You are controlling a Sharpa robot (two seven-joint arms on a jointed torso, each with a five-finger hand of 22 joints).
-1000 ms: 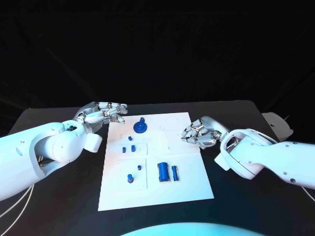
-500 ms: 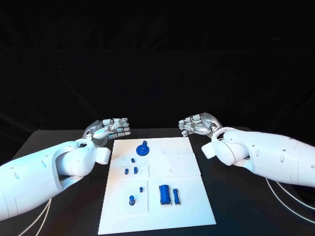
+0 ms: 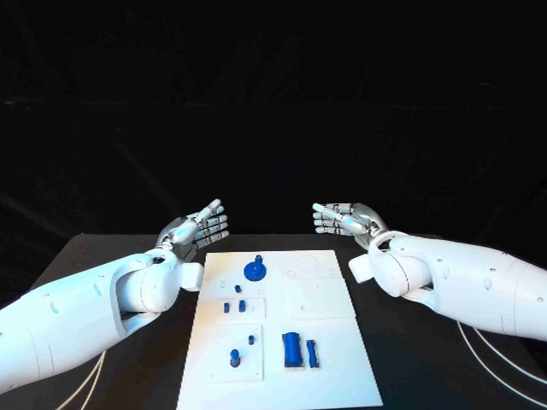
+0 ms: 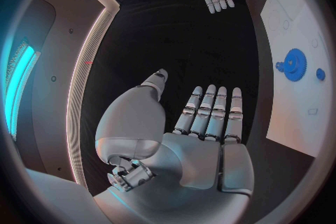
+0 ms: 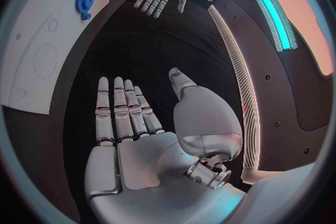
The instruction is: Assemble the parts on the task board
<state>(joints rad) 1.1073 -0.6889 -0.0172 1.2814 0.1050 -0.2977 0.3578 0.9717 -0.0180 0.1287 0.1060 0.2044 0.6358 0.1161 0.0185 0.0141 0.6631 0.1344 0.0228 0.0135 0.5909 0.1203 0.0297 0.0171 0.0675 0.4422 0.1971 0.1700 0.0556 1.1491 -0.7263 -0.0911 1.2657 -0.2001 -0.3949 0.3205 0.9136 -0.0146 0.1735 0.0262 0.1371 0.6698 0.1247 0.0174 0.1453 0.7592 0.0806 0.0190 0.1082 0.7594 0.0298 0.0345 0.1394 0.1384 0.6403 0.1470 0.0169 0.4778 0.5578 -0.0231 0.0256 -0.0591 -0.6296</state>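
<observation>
Both robot hands, left (image 3: 197,227) and right (image 3: 344,219), hover flat-fingered and empty beyond the task board's (image 3: 329,346) far end; blue gear (image 3: 256,271) lies nearer the left.

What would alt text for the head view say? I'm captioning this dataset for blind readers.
Two white robot arms reach in from either side, the left hand and right hand raised, open and empty beyond the far end of a white task board on a black table. Small blue parts, among them a round gear-like piece, lie on the board.
</observation>
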